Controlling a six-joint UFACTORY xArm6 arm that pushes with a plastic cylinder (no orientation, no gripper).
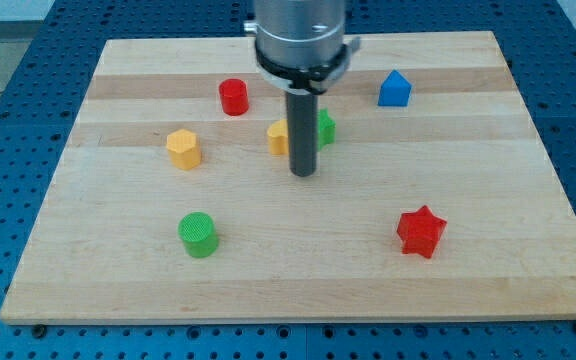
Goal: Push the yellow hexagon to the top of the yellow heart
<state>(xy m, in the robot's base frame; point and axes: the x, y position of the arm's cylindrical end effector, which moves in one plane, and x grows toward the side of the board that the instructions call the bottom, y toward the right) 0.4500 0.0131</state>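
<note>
The yellow hexagon (183,148) sits on the wooden board at the view's left of centre. The yellow heart (279,137) lies near the board's middle, its right side hidden behind my rod. My tip (303,173) rests on the board just below and right of the yellow heart, close to it; I cannot tell whether it touches. The tip is well to the right of the yellow hexagon.
A red cylinder (233,97) stands above the hexagon and heart. A green block (324,127) peeks out right of the rod. A blue block (394,89) is at upper right, a red star (421,231) at lower right, a green cylinder (198,234) at lower left.
</note>
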